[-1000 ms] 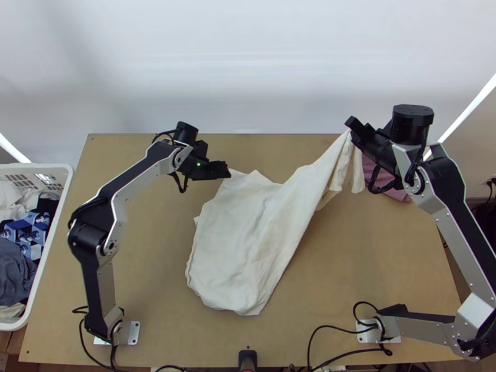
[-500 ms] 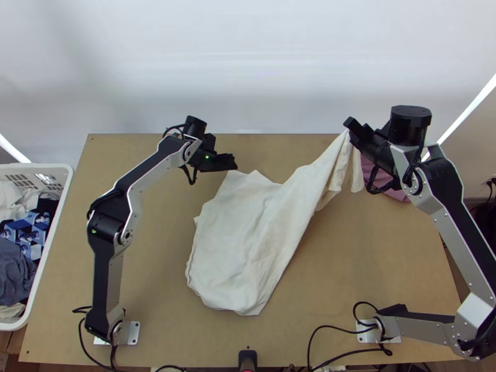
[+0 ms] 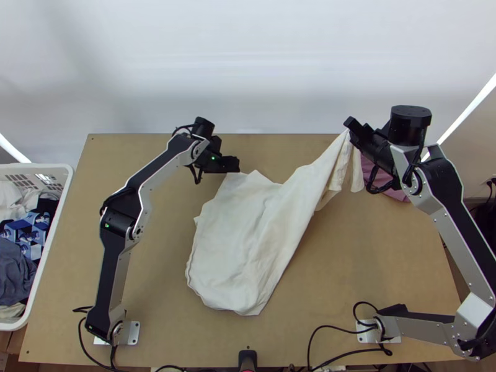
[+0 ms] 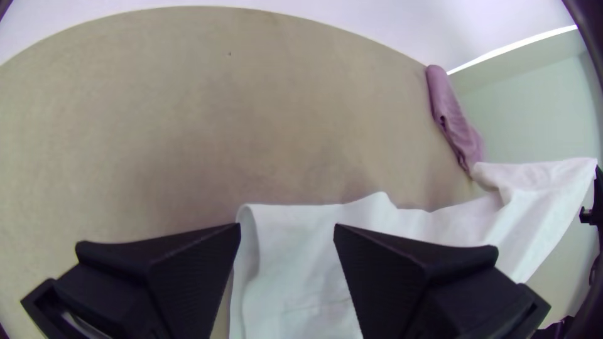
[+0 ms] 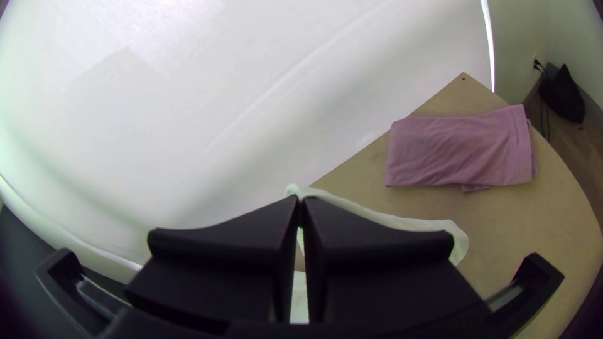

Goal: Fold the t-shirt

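Our left gripper (image 3: 237, 164) has slid toward two o'clock, wide open, seemingly empty; our right gripper (image 3: 349, 127) clamps the T-shirt's (image 3: 239, 248) one-o'clock end.

White backing at twelve o'clock, pale wooden table in the middle

In the top view, a broad, smooth white backing (image 3: 248, 62) rises behind the far edge of a light wooden, flat-topped table (image 3: 372, 260), soft grey shading across it; a straight, bright white strip (image 3: 470, 108) slants between two and three o'clock, and a short, bright white strip (image 3: 13, 149) between nine and ten; a plain, pale wall (image 3: 474, 146) stands near three o'clock, with black cables by it; in the right wrist view, a dark, slumped black bag (image 5: 562, 94) sits where that wall meets a brown floor (image 5: 568, 144)
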Motion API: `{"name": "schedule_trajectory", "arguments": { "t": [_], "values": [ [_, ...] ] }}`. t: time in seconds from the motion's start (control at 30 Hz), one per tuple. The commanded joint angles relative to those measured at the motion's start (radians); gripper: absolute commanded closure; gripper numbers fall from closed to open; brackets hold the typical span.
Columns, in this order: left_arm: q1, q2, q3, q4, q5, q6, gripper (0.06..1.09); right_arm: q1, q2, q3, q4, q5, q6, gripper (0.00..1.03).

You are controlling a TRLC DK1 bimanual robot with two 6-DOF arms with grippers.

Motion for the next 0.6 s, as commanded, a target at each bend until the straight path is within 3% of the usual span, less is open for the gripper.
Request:
{"name": "schedule_trajectory", "arguments": {
  "t": [0.0,0.03,0.1,0.13,0.57],
  "values": [
    [-0.016,0.044,0.022,-0.04,-0.02,0.034,0.44,0.004,-0.039,-0.01,0.028,0.014,0.01,1.0],
    [-0.014,0.046,0.02,-0.038,-0.022,0.032,0.55,0.004,-0.039,-0.011,0.028,0.015,0.008,1.0],
    [-0.014,0.043,0.022,-0.024,-0.025,0.032,0.92,0.004,-0.04,-0.015,0.028,0.015,0.008,1.0],
    [-0.013,0.04,0.023,-0.018,-0.033,0.031,1.05,0.004,-0.042,-0.018,0.028,0.017,0.008,1.0],
    [0.129,-0.22,0.073,0.002,-0.046,-0.098,1.05,-0.085,-0.099,-0.09,-0.022,0.029,-0.074,1.0]
  ]
}}
